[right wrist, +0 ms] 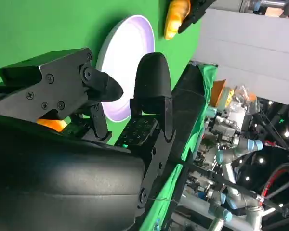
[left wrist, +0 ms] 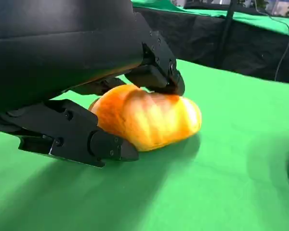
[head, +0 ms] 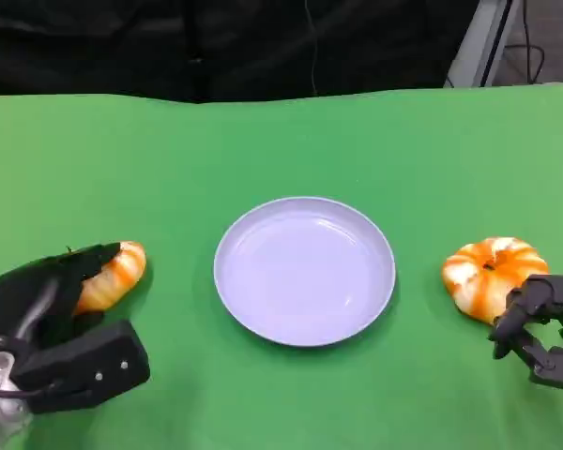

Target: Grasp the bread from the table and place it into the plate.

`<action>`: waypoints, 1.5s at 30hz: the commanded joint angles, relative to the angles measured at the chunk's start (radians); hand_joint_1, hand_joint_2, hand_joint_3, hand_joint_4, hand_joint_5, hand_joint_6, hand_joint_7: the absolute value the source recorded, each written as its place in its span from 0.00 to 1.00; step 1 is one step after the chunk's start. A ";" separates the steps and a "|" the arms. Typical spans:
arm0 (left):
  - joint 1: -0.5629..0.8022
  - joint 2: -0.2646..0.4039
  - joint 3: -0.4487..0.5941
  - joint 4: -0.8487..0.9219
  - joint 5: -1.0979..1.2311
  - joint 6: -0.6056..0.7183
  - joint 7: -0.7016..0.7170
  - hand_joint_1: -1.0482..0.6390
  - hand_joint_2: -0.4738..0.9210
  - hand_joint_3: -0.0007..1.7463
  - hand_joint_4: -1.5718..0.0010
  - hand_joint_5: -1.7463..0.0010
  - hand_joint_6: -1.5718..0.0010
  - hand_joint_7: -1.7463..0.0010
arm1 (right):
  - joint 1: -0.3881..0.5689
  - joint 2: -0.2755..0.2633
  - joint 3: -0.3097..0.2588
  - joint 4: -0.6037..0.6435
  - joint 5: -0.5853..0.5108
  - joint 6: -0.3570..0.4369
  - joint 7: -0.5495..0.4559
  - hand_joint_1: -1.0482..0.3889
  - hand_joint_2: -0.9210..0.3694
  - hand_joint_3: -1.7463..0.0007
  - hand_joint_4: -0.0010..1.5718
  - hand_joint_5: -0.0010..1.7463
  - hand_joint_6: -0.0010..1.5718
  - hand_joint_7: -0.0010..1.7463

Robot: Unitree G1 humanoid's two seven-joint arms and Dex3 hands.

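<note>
- Left hand (head: 61, 309) sat at the near left of the green table (head: 281, 141), its fingers (left wrist: 156, 72) curled over a long bread roll (head: 113, 275). In the left wrist view one finger lay on top of the roll and the thumb (left wrist: 77, 137) pressed its near side.
- The roll rested on the cloth, not lifted. The hand had closed on it; the hold looked partial, on one end only.
- Right hand (head: 542, 328) hung beside a round striped bun (head: 493, 274) at the right, fingers apart and holding nothing. Whether a fingertip touched the bun, I could not tell.
- Plate (head: 235, 291) stood mid-table between the two breads, with nothing in it.
- Judged step: secure the roll with the left hand, then lift.
- To do it well: firm up the pinch before rising, since the free end of the roll stuck out and could tip or slide.
- Squeeze gently; soft bread would likely dent.
- Lift straight up first, high enough to pass over the plate rim, then carry right.
- Release low over the plate's middle so the roll does not tumble out.
</note>
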 commanded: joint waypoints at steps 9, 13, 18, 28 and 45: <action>0.002 -0.006 0.017 0.032 -0.031 -0.001 0.016 0.55 1.00 0.22 0.80 0.06 0.66 0.29 | 0.008 -0.007 -0.004 -0.007 0.007 -0.008 -0.008 0.82 0.17 0.54 0.56 0.81 0.59 0.57; 0.002 -0.009 0.017 0.032 -0.031 -0.001 0.022 0.54 1.00 0.24 0.81 0.03 0.70 0.24 | 0.010 -0.006 -0.003 -0.014 0.020 0.010 0.004 0.82 0.16 0.53 0.56 0.81 0.59 0.56; 0.005 -0.009 0.009 0.019 -0.016 0.010 0.071 0.54 1.00 0.26 0.84 0.02 0.74 0.21 | 0.007 -0.007 -0.002 -0.005 0.002 -0.008 -0.010 0.82 0.17 0.54 0.56 0.81 0.60 0.56; 0.018 0.000 -0.002 -0.035 0.007 0.017 0.124 0.55 1.00 0.29 0.86 0.03 0.79 0.18 | 0.005 -0.006 -0.002 -0.005 -0.002 -0.008 -0.015 0.82 0.16 0.53 0.56 0.81 0.59 0.57; 0.157 0.051 0.022 -0.479 0.035 0.063 0.052 0.56 1.00 0.25 0.87 0.04 0.80 0.20 | 0.001 -0.001 -0.001 0.006 -0.005 -0.013 -0.017 0.83 0.17 0.53 0.56 0.81 0.60 0.57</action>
